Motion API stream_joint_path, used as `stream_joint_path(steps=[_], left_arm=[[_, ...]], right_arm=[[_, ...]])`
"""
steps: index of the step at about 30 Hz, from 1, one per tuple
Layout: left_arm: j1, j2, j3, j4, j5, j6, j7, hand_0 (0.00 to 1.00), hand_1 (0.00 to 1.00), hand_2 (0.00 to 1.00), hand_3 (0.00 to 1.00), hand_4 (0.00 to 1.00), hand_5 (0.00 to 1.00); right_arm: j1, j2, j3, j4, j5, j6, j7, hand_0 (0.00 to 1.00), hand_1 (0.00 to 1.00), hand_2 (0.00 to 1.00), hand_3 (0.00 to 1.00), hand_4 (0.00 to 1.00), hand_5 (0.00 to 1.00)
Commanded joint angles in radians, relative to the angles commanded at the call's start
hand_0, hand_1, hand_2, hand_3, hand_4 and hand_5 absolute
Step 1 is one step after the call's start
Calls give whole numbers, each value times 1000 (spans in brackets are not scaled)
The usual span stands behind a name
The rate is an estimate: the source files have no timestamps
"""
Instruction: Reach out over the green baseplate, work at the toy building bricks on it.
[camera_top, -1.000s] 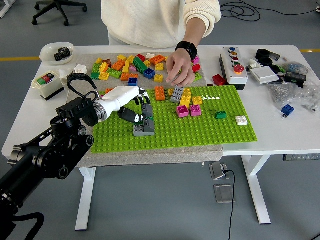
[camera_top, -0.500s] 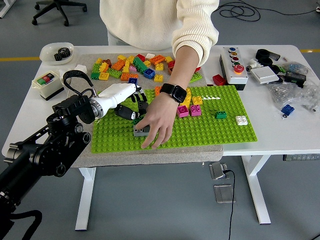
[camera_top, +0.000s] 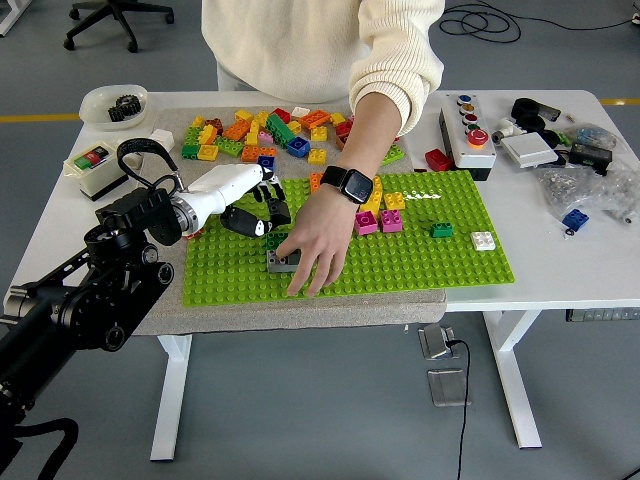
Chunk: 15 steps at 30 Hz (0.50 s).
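The green baseplate (camera_top: 420, 262) lies flat on the white surface (camera_top: 560, 250), toward its near edge. The robot's left hand (camera_top: 250, 205), white-backed with dark fingers, hangs over the plate's left end, fingers curled around a dark grey brick. Just to its right and a little nearer the front edge sits a grey brick (camera_top: 282, 263) on the plate, with a dark green brick (camera_top: 277, 241) touching it behind.

A person in a cream sweater stands at the far side, reaching across. The person's hand (camera_top: 318, 245), with a black watch (camera_top: 351, 184) on the wrist, is pressed down over the grey brick, fingers spread on the plate. So the brick is under the person's hand, close beside the robot's fingertips but apart from them.

Further right on the plate stand pink bricks (camera_top: 377, 221), a small green brick (camera_top: 441, 230) and a white brick (camera_top: 483, 240). Loose bricks (camera_top: 262, 131) in many colours are heaped behind the plate.
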Motion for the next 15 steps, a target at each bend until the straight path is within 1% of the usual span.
stream_joint_path(steps=[15], left_arm=[[23, 27, -5, -10, 13, -2, -1, 639, 586, 536, 536, 580, 121]], right_arm=[[-3, 1, 4, 0, 9, -2, -1, 740, 644, 681, 612, 819, 529]])
